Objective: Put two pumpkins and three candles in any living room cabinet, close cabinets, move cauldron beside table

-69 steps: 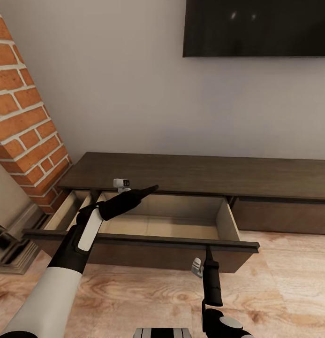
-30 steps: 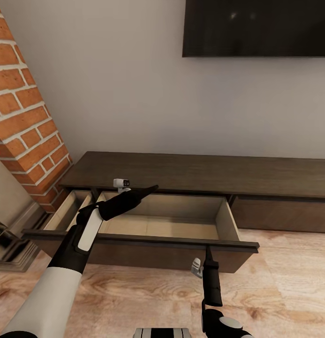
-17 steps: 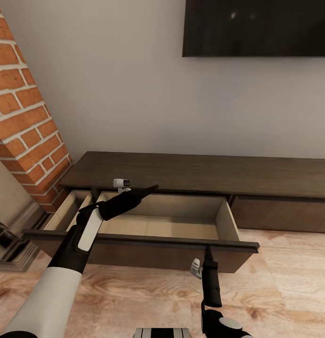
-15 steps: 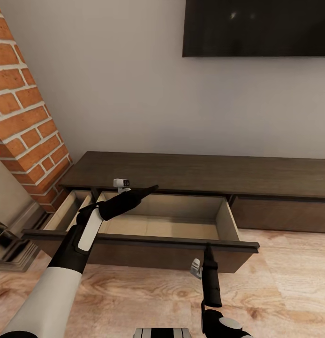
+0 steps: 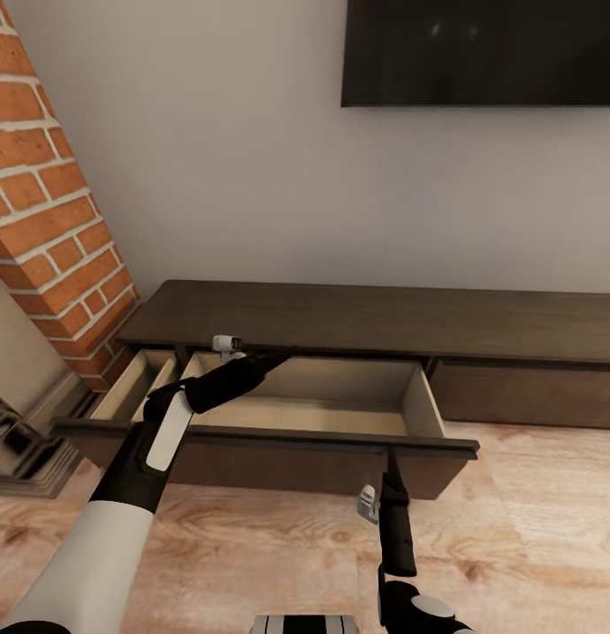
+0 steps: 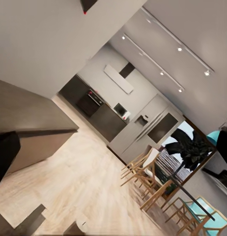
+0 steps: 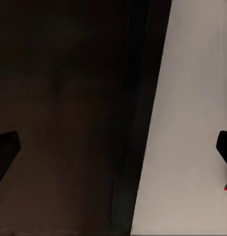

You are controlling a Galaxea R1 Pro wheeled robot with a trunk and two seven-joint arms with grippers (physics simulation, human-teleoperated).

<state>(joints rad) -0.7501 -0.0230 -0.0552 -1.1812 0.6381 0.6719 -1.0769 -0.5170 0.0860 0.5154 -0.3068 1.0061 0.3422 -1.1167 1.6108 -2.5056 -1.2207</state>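
Observation:
The long, low dark brown cabinet [image 5: 384, 317] stands against the wall with its left drawer [image 5: 313, 414] pulled out. The part of the drawer's pale floor that shows is bare. My left gripper [image 5: 274, 357] hovers over the back of the open drawer, just under the cabinet's top edge. The left wrist view shows its fingertips [image 6: 5, 155] far apart with nothing between them. My right gripper [image 5: 391, 460] points up to just under the top rim of the drawer front [image 5: 278, 438], also open; its fingertips [image 7: 5, 152] frame dark wood. The pumpkins, candles and cauldron are out of view.
A red brick fireplace [image 5: 49, 176] with a dark metal hearth piece [image 5: 14, 449] flanks the cabinet on the left. A black TV [image 5: 481, 53] hangs above. The cabinet's right drawer front [image 5: 525, 396] is shut. Light wood floor [image 5: 533, 528] lies on the right.
The whole view has shifted slightly, so cabinet and bricks sit a little higher in the picture. Both arms hold the same pose, and the drawer looks as far out as before.

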